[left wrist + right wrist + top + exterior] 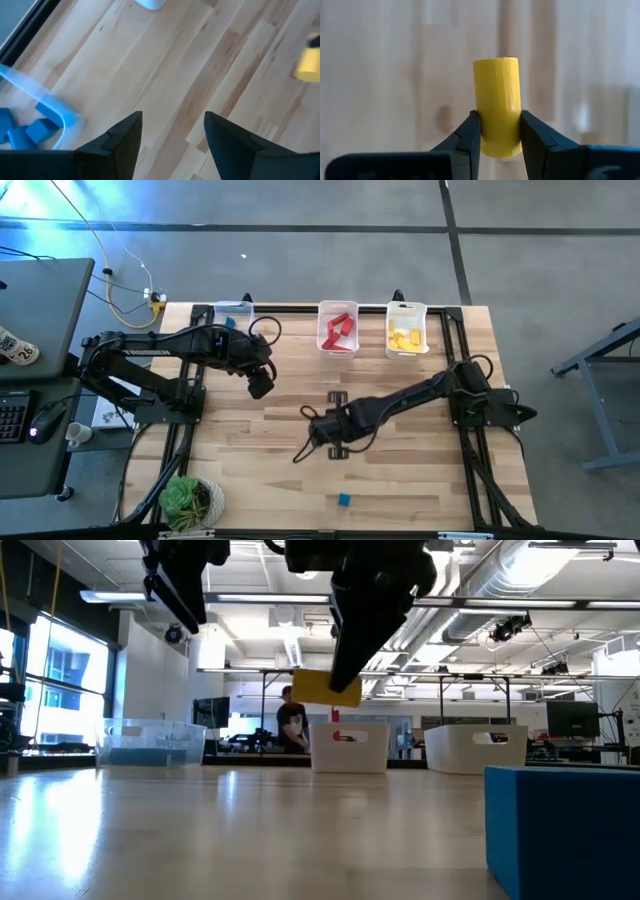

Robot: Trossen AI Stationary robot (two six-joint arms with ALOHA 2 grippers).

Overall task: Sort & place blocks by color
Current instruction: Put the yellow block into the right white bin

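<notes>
My right gripper (313, 430) is shut on a yellow block (497, 95) above the middle of the table; the block also shows in the low view (328, 687), clear of the table top. My left gripper (262, 386) is open and empty, raised over the table just in front of the bin of blue blocks (30, 131). One blue block (343, 500) rests flat on the table near the near edge; it also shows in the low view (565, 830). The far bins hold blue blocks (233, 313), red blocks (338, 330) and yellow blocks (405, 335). My right gripper pinches the yellow block's lower end (499, 140) between its two fingers (470, 132), one on each opposite side. The rest of the block sticks out past the fingertips. In the low view the block hangs at the fingertips, lifted clear of the table.
Three bins stand in a row along the table's far edge. A small potted plant (188, 502) sits at the near left corner. A person (292, 720) stands in the room beyond the table.
</notes>
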